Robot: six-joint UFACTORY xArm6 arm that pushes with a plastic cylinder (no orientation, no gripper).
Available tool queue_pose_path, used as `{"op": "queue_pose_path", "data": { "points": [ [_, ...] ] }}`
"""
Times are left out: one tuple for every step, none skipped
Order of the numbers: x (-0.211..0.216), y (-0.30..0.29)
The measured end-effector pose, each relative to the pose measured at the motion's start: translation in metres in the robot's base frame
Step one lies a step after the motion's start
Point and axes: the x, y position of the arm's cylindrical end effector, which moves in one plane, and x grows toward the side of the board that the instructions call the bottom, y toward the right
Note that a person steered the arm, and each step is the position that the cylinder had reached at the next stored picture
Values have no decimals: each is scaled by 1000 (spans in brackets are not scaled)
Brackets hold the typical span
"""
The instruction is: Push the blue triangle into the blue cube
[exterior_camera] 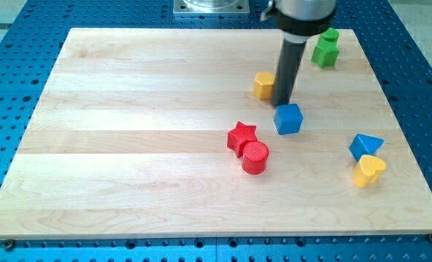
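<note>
The blue triangle (364,145) lies near the board's right edge, touching a yellow heart block (368,171) just below it. The blue cube (289,118) sits right of the board's middle, well to the left of the triangle. My tip (281,102) is down just above the blue cube's top-left corner, between the cube and a yellow block (263,85). The tip is far from the blue triangle.
A red star (241,137) and a red cylinder (255,156) touch each other left of and below the blue cube. A green block (326,49) sits near the top right. The wooden board (129,145) lies on a blue perforated table.
</note>
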Motion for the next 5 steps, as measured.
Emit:
{"op": "queue_pose_path", "data": {
  "points": [
    [45,7],
    [48,71],
    [51,175],
    [89,219],
    [121,190]
  ]
}}
